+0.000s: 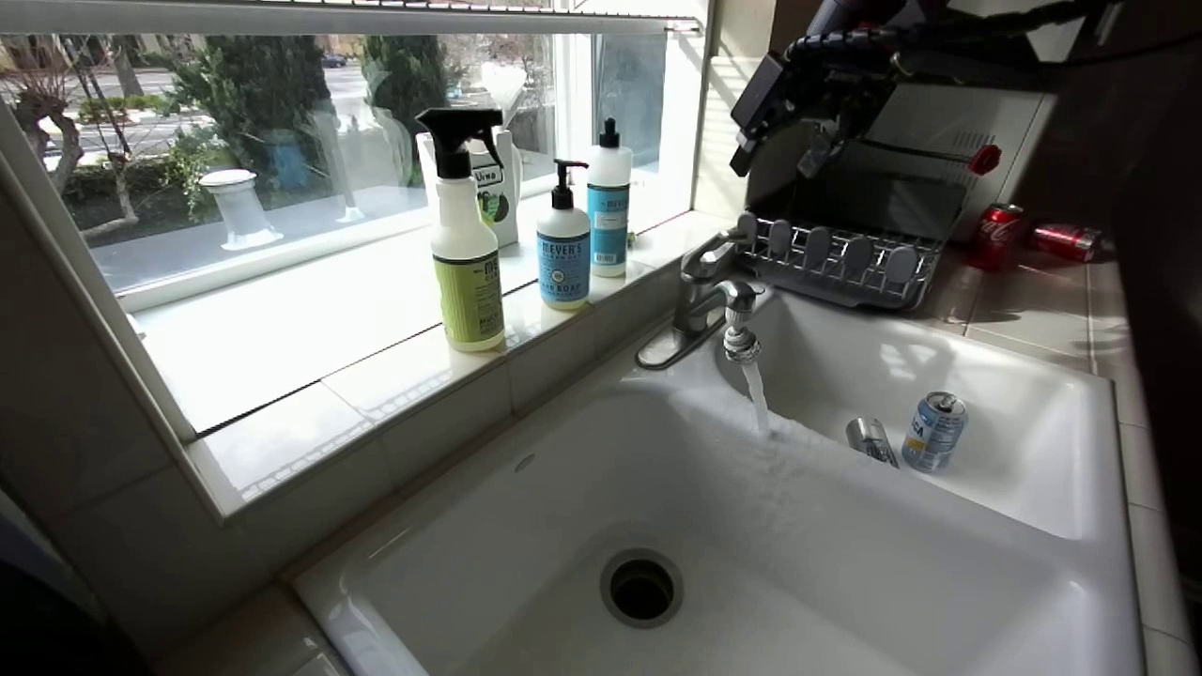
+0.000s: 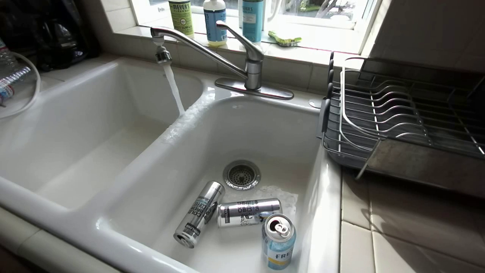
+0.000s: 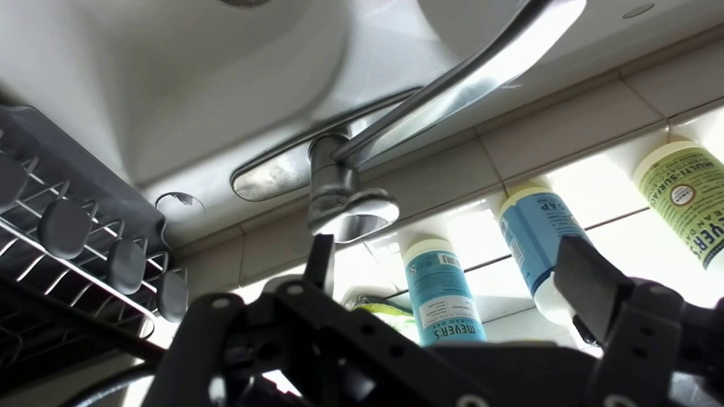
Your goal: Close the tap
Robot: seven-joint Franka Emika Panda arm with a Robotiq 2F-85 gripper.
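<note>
The chrome tap (image 1: 697, 299) stands behind the double sink; it also shows in an exterior view (image 2: 253, 72) and in the wrist view (image 3: 331, 169). Water (image 2: 173, 89) runs from its spout onto the divider between the basins. Its lever handle (image 2: 240, 40) is raised, slanting up toward the spout side in that exterior view. My gripper (image 1: 778, 161) is in the air above the dish rack, apart from the tap. In the wrist view my gripper (image 3: 447, 246) has its fingers wide apart with nothing between them. The tap appears just beyond the left finger.
The dish rack (image 2: 379, 113) stands beside the sink. Spray and soap bottles, among them a blue soap bottle (image 1: 563, 258) and a green spray bottle (image 1: 470, 291), line the windowsill behind the tap. Several cans, one a blue can (image 2: 279, 242), are in the basin. Red cans (image 1: 997, 237) stand beyond the rack.
</note>
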